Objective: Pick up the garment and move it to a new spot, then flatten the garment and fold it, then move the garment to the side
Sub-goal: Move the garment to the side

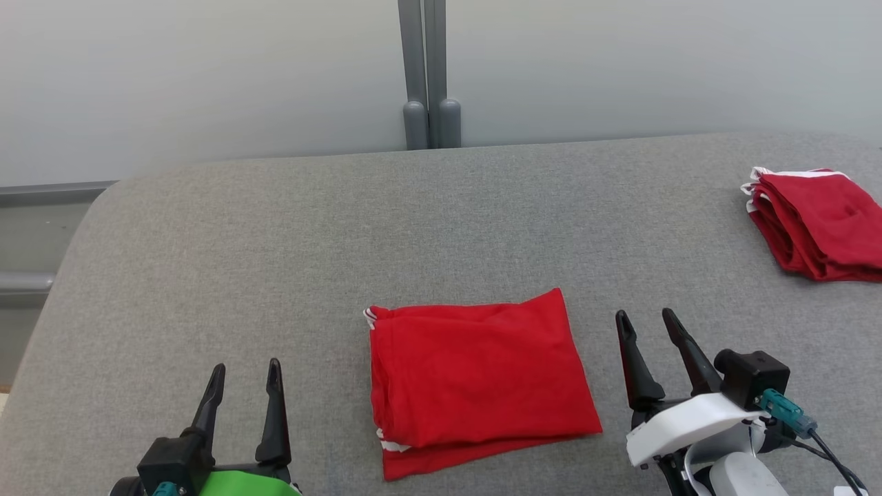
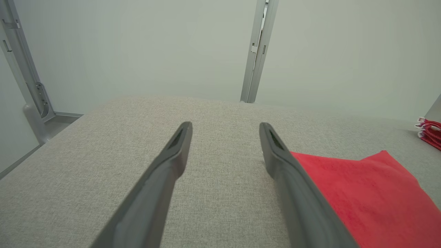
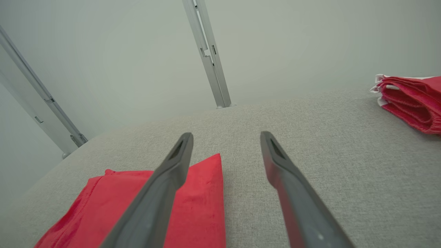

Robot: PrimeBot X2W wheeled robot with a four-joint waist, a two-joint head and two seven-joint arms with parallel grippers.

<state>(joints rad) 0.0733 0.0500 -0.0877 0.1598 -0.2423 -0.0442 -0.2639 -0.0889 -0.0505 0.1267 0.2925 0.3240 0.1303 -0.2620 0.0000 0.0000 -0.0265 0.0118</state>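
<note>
The grey padded table [image 1: 275, 241] spans the head view. At its lower centre lies the red garment [image 1: 475, 379], folded into a rough rectangle. White trim peeps out at its left edge, while the wrist views catch plain red corners. The left gripper [image 1: 246, 372] at lower left and the right gripper [image 1: 645, 318] at lower right flank it, fingers pointing up-frame, spread wide and empty. A folded red stack [image 1: 820, 224] sits at upper right.
</note>
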